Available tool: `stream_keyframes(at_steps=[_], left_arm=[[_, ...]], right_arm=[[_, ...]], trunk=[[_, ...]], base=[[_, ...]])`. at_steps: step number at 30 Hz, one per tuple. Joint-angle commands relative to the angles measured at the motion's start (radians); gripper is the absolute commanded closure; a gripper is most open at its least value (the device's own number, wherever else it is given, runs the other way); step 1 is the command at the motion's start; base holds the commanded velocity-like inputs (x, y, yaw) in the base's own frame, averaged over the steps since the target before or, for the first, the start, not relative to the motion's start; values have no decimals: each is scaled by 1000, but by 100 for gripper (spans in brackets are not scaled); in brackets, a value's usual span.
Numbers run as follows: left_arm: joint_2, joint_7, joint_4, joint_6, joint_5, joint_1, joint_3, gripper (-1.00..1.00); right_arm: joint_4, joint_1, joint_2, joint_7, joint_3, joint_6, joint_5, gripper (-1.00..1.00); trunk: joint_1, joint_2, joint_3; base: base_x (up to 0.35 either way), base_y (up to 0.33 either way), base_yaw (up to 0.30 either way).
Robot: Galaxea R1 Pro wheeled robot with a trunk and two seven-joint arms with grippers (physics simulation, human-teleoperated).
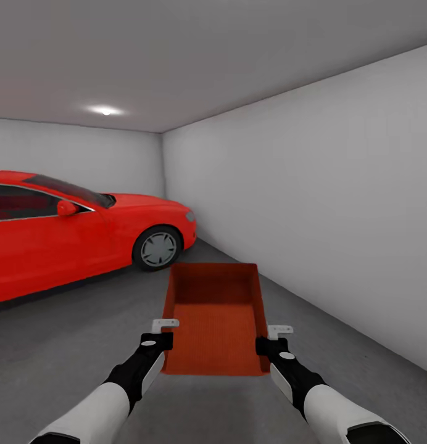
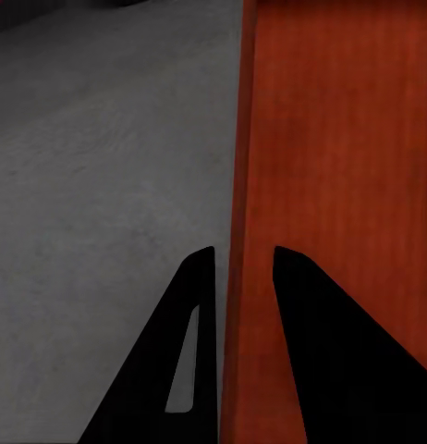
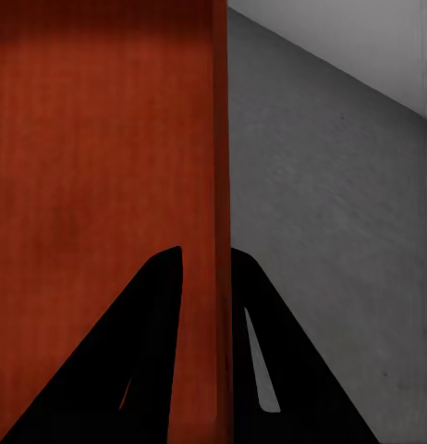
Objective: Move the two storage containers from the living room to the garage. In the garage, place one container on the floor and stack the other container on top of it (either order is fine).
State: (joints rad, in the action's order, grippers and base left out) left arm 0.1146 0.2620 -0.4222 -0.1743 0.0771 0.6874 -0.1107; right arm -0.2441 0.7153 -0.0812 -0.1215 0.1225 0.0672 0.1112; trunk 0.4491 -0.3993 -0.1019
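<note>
I am in the garage, holding one red-orange storage container [image 1: 216, 317] out in front of me, above the dark grey floor [image 1: 65, 333]. My left gripper [image 1: 166, 333] is shut on its left wall near the close end, and my right gripper [image 1: 270, 338] is shut on its right wall. In the left wrist view the black fingers [image 2: 190, 351] straddle the container wall [image 2: 239, 277], one inside and one outside. The right wrist view shows the same clamp on the opposite wall [image 3: 218, 231], with fingers [image 3: 260, 351] on both sides. The bin is open and empty.
A red car [image 1: 71, 231] stands at the left, its front wheel [image 1: 157, 248] just beyond the container. A plain white wall [image 1: 312, 197] runs along the right, meeting the back wall [image 1: 84, 157] in a corner. Bare concrete stretches between the car and the wall.
</note>
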Motion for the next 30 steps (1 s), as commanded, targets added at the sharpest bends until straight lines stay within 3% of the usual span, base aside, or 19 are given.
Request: stream_keyframes(at_steps=[1, 30], left_arm=[[-23, 14, -1, -8, 6, 0, 43, 100], [-23, 14, -1, -8, 6, 0, 43, 100]], right_arm=[[-3, 1, 1, -1, -20, 5, 2, 100], [-4, 1, 1, -1, -20, 5, 2, 100]], trunk=[[1, -1, 0], [1, -1, 0]], base=[[322, 0, -247], [322, 0, -247]])
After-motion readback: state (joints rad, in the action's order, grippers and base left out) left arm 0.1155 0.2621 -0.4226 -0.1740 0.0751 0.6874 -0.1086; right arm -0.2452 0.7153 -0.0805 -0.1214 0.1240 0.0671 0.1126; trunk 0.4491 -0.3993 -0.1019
